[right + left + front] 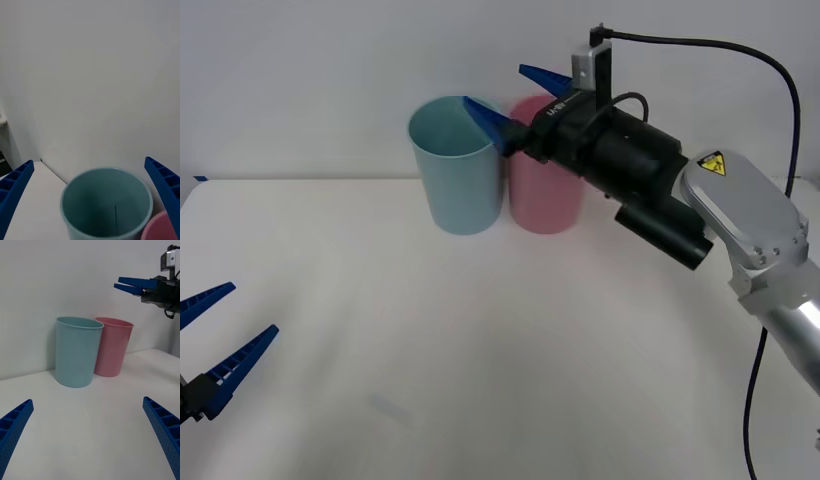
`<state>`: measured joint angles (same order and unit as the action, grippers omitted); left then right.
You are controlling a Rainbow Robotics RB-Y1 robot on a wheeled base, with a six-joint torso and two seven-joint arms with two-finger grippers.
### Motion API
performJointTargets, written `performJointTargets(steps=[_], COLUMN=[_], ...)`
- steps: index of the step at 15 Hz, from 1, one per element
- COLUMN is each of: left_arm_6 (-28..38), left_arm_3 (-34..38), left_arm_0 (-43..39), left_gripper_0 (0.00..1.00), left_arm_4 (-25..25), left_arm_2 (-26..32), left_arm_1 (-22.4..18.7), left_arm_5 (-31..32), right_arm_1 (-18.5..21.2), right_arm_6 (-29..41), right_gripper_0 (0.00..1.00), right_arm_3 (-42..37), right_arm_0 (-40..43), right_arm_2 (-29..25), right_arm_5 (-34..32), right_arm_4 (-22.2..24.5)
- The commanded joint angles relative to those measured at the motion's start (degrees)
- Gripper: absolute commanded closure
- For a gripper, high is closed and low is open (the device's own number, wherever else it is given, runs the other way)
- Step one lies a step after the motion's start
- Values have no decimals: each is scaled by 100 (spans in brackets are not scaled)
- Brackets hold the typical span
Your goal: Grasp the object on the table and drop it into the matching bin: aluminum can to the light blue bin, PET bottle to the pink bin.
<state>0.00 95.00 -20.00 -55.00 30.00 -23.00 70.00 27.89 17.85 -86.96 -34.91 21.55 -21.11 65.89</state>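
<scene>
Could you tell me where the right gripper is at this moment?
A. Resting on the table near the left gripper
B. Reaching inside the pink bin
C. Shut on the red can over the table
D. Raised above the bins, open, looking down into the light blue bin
D: the right gripper hangs open and empty high up to the right of the light blue bin, beside the pink bin, and its wrist view looks into the blue bin's mouth.

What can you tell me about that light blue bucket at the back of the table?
The light blue bin is a tall, round, slightly tapered bucket, smooth and plain, plastic by its look. It stands upright on the white table near the back wall, open end up, close beside the pink bin on the robot's right; whether they touch I cannot tell. The right end effector hangs open higher than its mouth, off to the right. Inside, a thin vertical line marks the wall; the bottom is not clearly seen.
</scene>
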Motion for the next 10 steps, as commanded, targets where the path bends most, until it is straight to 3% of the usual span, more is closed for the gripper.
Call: performJointTargets(steps=[1,4,7,10], left_arm_6=[0,0,0,0], left_arm_3=[0,0,0,0], left_arm_0=[0,0,0,0], left_gripper_0=[0,0,0,0], left_arm_4=[0,0,0,0], left_arm_2=[0,0,0,0], left_arm_1=[0,0,0,0], left_arm_5=[0,0,0,0], right_arm_1=[384,859,1386,1685], right_arm_6=[-27,-123,-352,-1169], right_gripper_0=[0,0,0,0], right_arm_3=[-858,-1649,-2229,-2282], right_arm_0=[907,2006,3140,4080], right_arm_2=[-512,-1145,-1733,-2357], right_arm_5=[-693,-1457,-1809,-2239], right_arm_4=[-33,-314,-797,-1228])
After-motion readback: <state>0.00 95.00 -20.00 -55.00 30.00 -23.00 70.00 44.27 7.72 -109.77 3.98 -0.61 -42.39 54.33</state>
